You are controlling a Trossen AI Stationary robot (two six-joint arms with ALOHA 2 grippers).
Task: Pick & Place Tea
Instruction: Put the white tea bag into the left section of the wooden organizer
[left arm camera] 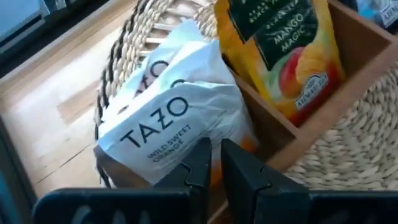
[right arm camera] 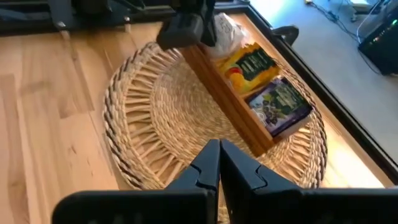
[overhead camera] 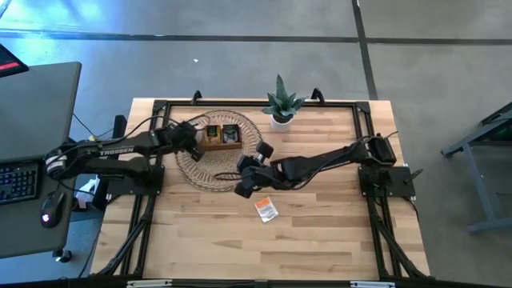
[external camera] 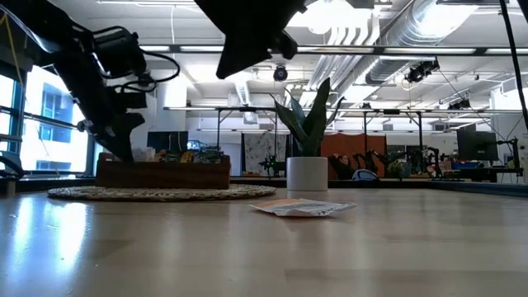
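the tea is seen in two places. most sachets stand packed in the wooden tray (overhead camera: 221,138), which rests on the round woven mat (overhead camera: 200,170) at the back of the desk (overhead camera: 320,240) — white tazo sachets (left arm camera: 177,118) in the end compartment, an orange mango sachet (left arm camera: 283,50) in the next one, a dark purple sachet (right arm camera: 281,106) in the one after that. one more orange-and-white sachet (overhead camera: 266,210) lies flat on the bare desk, off the mat and nearer the front edge; in the low view it (external camera: 301,208) is seen slightly crumpled, in front of the white pot.

the left gripper (left arm camera: 214,162) is poised at the tazo end of the tray, just over those sachets, its jaws drawn nearly together with only a thin gap and what seems to be a sachet's edge held between them. from the right wrist view it (right arm camera: 186,28) is seen at the far end of the tray.

the right gripper (right arm camera: 217,163) hovers above the near part of the mat — jaws pressed together, empty. in the high view it (overhead camera: 248,182) is placed between the tray and the loose sachet.

a small potted plant (overhead camera: 281,104) stands just beside the mat, near the desk's back edge.
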